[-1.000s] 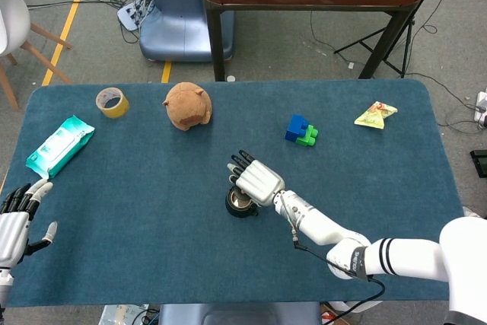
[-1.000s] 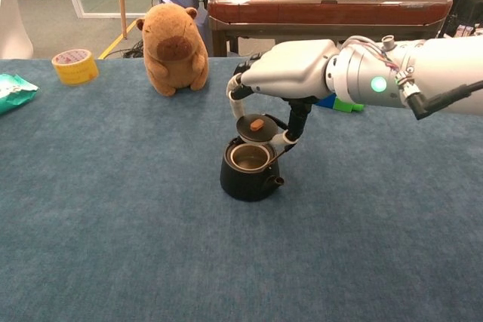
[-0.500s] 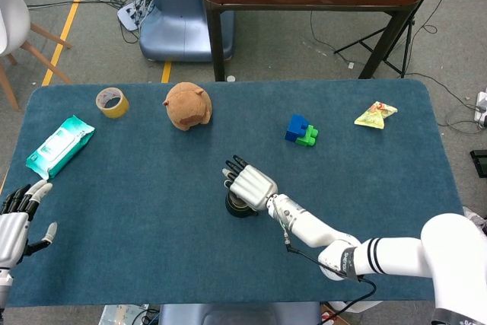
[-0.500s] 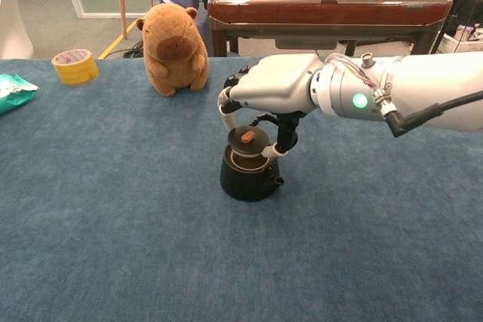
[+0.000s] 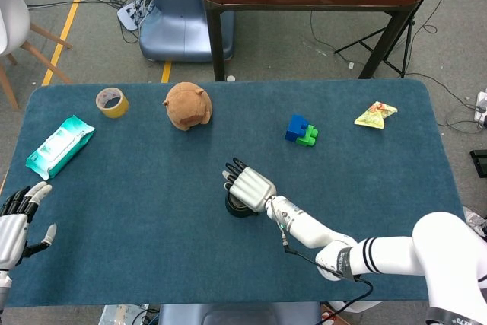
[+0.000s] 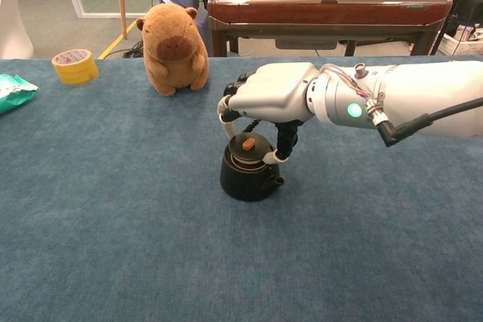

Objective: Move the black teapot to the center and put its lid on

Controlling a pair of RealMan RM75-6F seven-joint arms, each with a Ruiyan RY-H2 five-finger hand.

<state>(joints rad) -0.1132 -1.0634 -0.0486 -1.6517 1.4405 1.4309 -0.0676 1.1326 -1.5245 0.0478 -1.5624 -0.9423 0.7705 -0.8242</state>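
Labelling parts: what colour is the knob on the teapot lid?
Orange-brown, on the black lid; the chest view shows it best.

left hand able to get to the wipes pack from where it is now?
Probably yes. The left hand hovers open at the table's near left edge, and the wipes pack lies just beyond it on the same side. Nothing shows on the bare cloth between them; the tape roll sits farther back.
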